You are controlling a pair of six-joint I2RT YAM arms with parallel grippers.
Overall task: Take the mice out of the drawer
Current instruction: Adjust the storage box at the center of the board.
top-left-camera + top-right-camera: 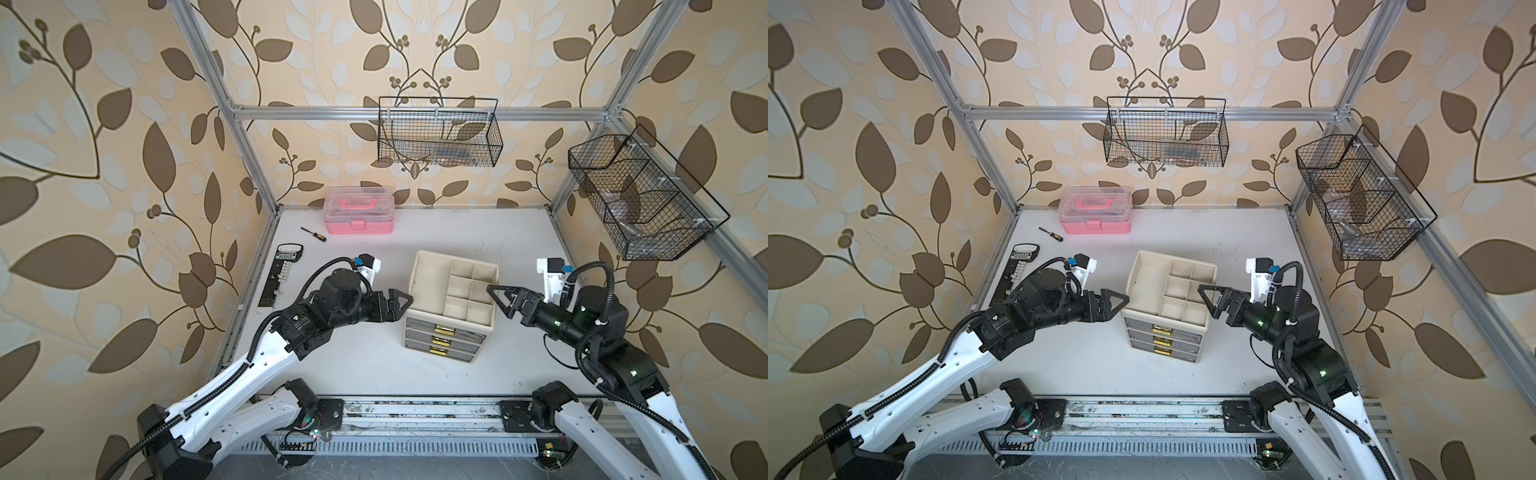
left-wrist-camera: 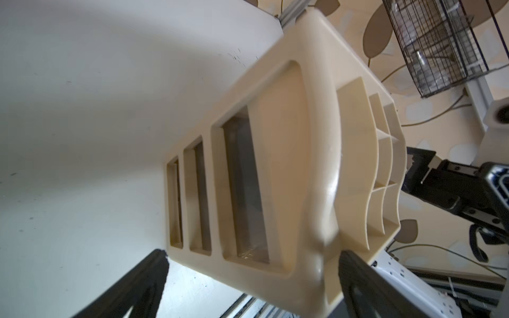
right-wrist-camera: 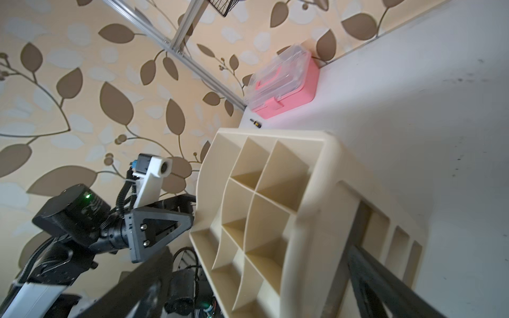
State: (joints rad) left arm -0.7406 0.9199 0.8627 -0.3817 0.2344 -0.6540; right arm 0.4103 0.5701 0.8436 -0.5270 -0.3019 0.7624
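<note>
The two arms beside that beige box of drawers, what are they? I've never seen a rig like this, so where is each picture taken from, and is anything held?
They are two robot arms, each ending in a gripper. Two pictures look down from overhead; two come from cameras on the wrists. The left gripper and right gripper are open and empty, flanking the drawer organizer on the white table. Its three drawers are shut, their contents hidden. Also there: a pink toolbox, a screwdriver and a black card.
</note>
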